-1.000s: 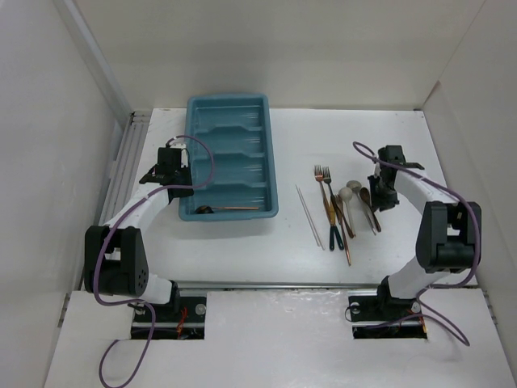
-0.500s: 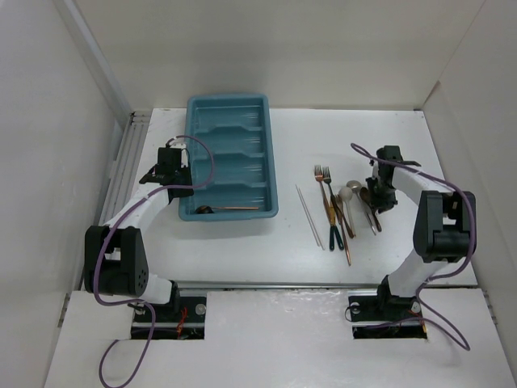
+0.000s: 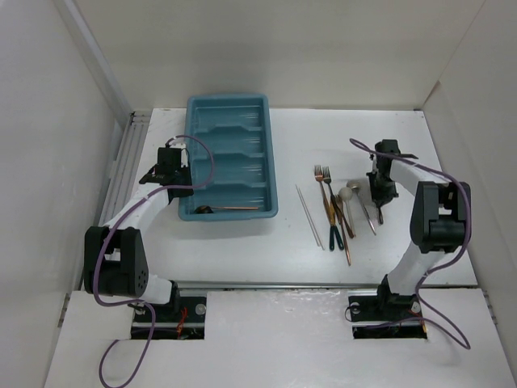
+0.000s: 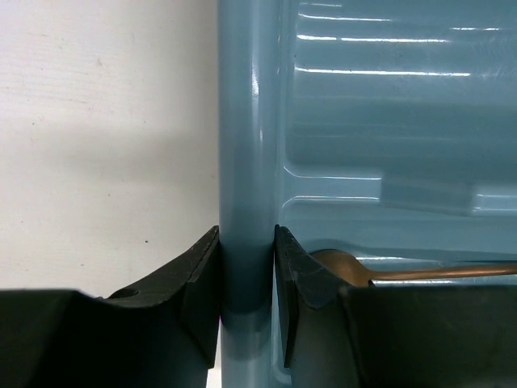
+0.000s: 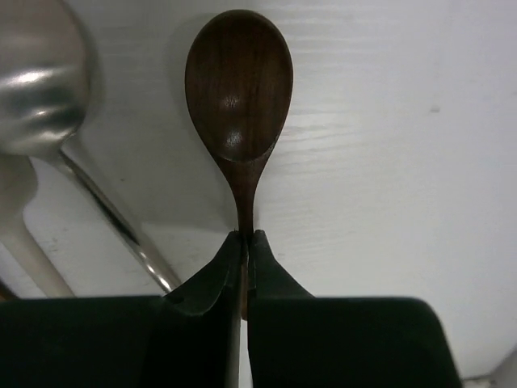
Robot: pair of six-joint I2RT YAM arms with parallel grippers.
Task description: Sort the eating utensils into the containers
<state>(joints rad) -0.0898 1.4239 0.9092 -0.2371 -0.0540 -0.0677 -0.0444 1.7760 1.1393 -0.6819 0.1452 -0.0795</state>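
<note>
The teal tray (image 3: 229, 101) lies at the left, its long compartments running across. My left gripper (image 3: 184, 173) is shut on the tray's left rim (image 4: 242, 145), one finger outside the wall and one inside (image 4: 246, 238). A copper spoon (image 3: 230, 208) lies in the nearest compartment (image 4: 436, 272). Right of the tray lie forks (image 3: 323, 174), thin chopsticks (image 3: 308, 214), green-handled pieces (image 3: 335, 236) and a silver spoon (image 3: 346, 194). My right gripper (image 3: 380, 192) is shut (image 5: 246, 238) on the thin neck of a dark brown spoon (image 5: 239, 81), just below its bowl.
A second silver spoon (image 5: 36, 89) lies close to the left of the brown spoon, its handle passing beside my right fingers. White walls enclose the table on three sides. Purple cables loop over both arms.
My right gripper has shifted slightly towards the utensils and closed on the brown spoon's neck. The left gripper has not moved from the tray's rim.
</note>
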